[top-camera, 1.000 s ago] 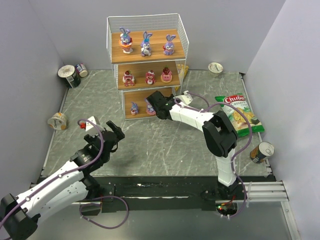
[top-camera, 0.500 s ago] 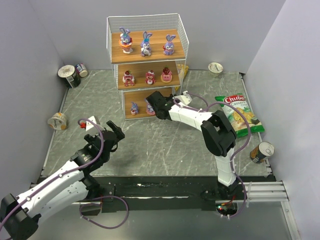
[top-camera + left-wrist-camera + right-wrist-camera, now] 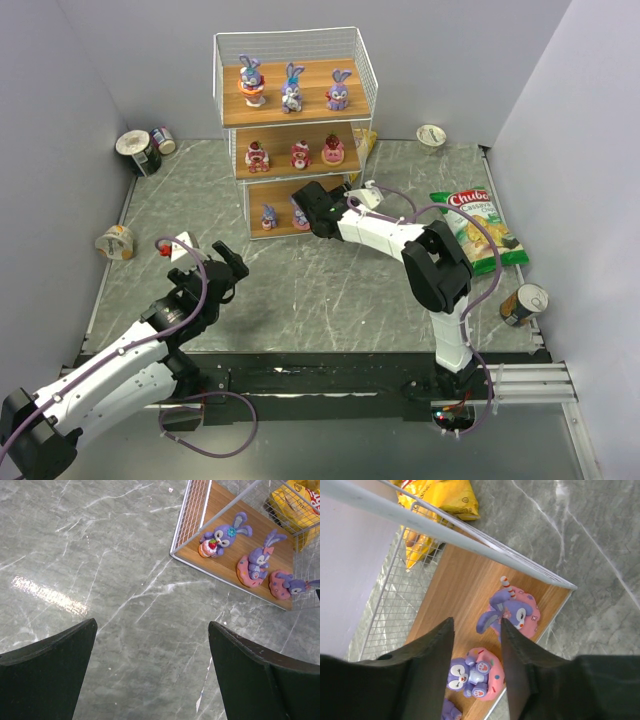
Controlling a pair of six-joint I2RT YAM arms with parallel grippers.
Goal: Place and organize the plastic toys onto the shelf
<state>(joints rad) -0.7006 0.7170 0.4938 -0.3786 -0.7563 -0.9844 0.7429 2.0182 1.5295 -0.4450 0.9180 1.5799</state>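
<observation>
The shelf (image 3: 315,95) stands at the far side of the tabletop (image 3: 300,290), a white wire rack with three brown wooden boards. On the top board three purple-blue long-eared bunnies (image 3: 292,88) stand in a row, and on the middle board stand three pink-red round figures (image 3: 300,154). The bottom board holds three tiny purple figures: one with a blue flower on its ear holding a cupcake (image 3: 220,534), one sitting in a pink ring (image 3: 255,565), and one lying on its side on a pink ring (image 3: 287,584).

The right fingers (image 3: 427,655) reach into the right end of the bottom tier. They are parted and released, grasping nothing. Between them in the wrist view shows a purple figure on a sprinkled pink ring (image 3: 472,676), and just past their tips a long-eared one with a striped stick (image 3: 510,612).

The left fingers (image 3: 45,665) are spread wide and hold nothing. They hang over bare tabletop, near and left of the shelf.
</observation>
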